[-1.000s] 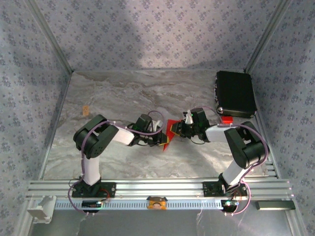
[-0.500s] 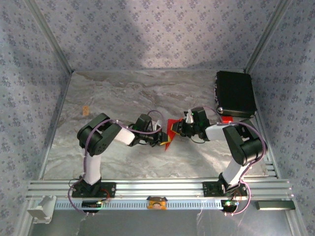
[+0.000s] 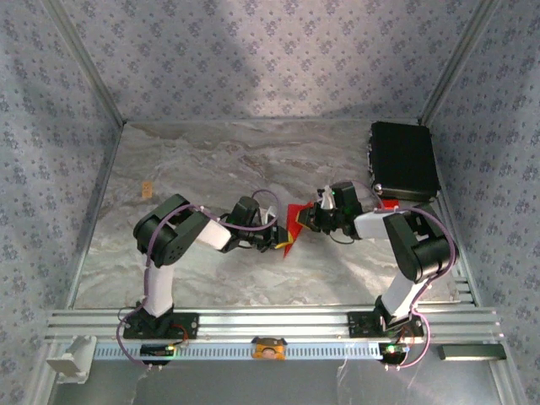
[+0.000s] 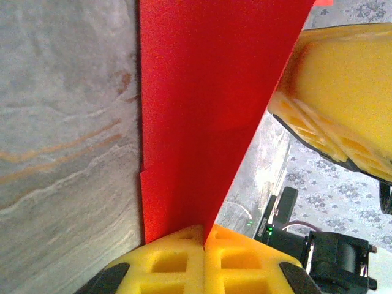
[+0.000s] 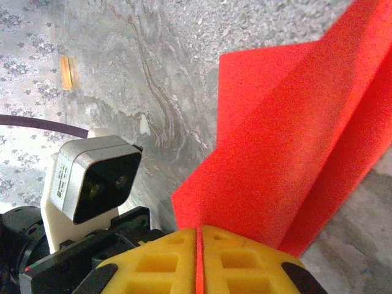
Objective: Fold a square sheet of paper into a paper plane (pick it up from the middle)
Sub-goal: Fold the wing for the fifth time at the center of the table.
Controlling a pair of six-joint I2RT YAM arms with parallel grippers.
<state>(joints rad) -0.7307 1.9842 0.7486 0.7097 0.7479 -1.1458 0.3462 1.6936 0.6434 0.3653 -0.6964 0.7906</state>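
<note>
The square sheet of paper is bright red and folded into a creased, pointed form, held up between both arms at mid-table. My left gripper is shut on its lower edge; in the left wrist view the yellow pads pinch the paper at its narrow end. My right gripper is nearly shut on the opposite edge. The right wrist view has a red sliver between the nearly closed pads and folded layers of the paper fanning out beyond. The right gripper's yellow fingers sit close beside the paper.
A black case lies at the back right, with a small red piece in front of it. A small tan piece rests at the left. Patterned walls enclose the table, and an aluminium rail runs along the near edge.
The right gripper's jaws have nearly closed onto the paper and shifted slightly right. The left gripper has kept its hold, and its elbow has moved a little to the right.
</note>
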